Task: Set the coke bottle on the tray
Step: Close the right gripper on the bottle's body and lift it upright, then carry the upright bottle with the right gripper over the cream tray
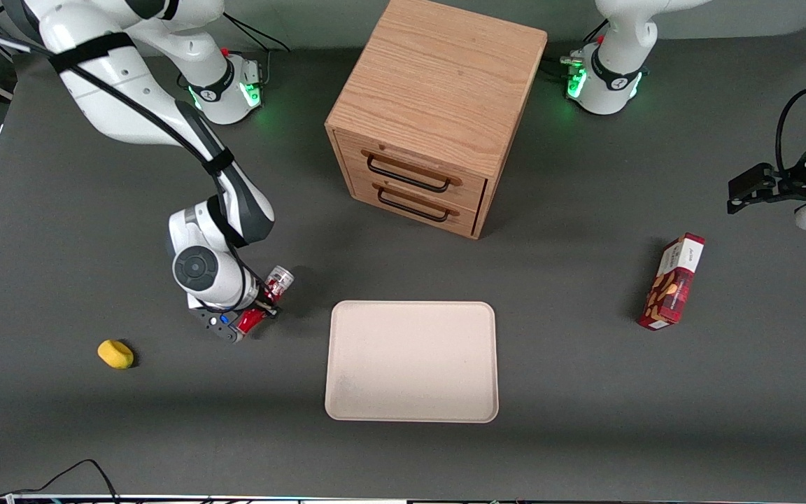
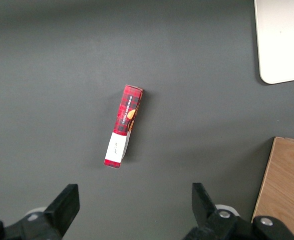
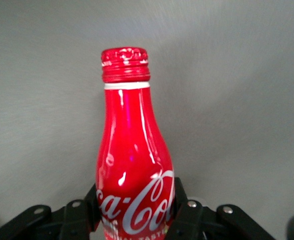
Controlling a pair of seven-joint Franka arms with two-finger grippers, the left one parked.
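Red coke bottle [image 3: 134, 165] — white script, beige tray [image 1: 411, 361], black gripper [image 3: 136, 212], yellow lemon [image 1: 115, 354]

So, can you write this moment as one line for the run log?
end effector: shut on coke bottle, beside tray | tray: nothing on it | step: bottle gripped, not yet on tray

Dark grey table [image 1: 60, 231]. On it: beige tray [image 1: 411, 361] at lower centre, wooden drawer cabinet [image 1: 434, 112] at upper centre, red snack box [image 1: 672, 282] at centre right, small yellow object [image 1: 115, 354] at lower left. Gripper [image 1: 257, 313] at centre left, clamped on coke bottle [image 1: 278, 281], just beside the tray.
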